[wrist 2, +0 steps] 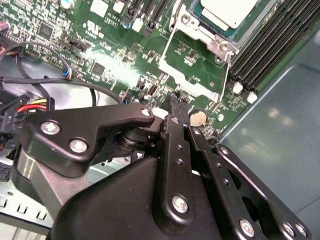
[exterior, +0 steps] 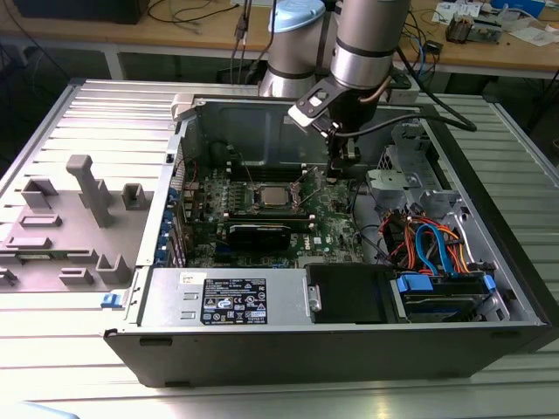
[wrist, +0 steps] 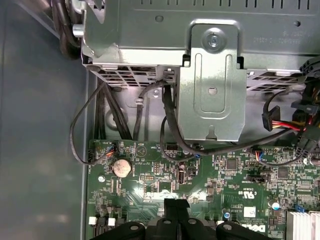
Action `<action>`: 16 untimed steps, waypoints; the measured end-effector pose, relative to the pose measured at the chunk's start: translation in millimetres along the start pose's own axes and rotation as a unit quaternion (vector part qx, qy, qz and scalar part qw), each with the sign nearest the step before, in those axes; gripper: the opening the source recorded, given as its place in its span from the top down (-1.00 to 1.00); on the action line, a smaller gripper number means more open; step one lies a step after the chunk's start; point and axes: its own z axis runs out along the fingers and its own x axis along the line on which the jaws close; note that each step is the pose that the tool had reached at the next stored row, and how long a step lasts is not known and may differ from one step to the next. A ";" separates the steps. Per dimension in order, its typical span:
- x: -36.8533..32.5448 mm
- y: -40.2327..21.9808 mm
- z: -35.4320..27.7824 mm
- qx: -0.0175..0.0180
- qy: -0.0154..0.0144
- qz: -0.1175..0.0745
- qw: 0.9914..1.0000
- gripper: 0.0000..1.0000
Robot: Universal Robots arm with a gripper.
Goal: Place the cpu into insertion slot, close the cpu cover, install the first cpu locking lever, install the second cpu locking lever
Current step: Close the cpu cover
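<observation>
The gripper (wrist 2: 174, 100) has its fingers pressed together with nothing between them, its tip low near the motherboard (wrist 2: 115, 45) edge. The cpu (wrist 2: 227, 10) lies under the lowered cpu cover (wrist 2: 202, 37). Probably a lever step, which needs an exact tip position.

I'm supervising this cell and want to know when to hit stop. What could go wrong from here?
The gripper, shut, is close over the green board beside the coin battery; a slightly low move could scrape small parts there. Loose black cables run near it and might snag. The cpu lies inside the cpu cover; whether that is latched I cannot tell, so a knock could shift it.
</observation>
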 end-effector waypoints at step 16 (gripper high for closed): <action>0.2 2.3 17.1 0.000 0.000 0.000 1.000 0.79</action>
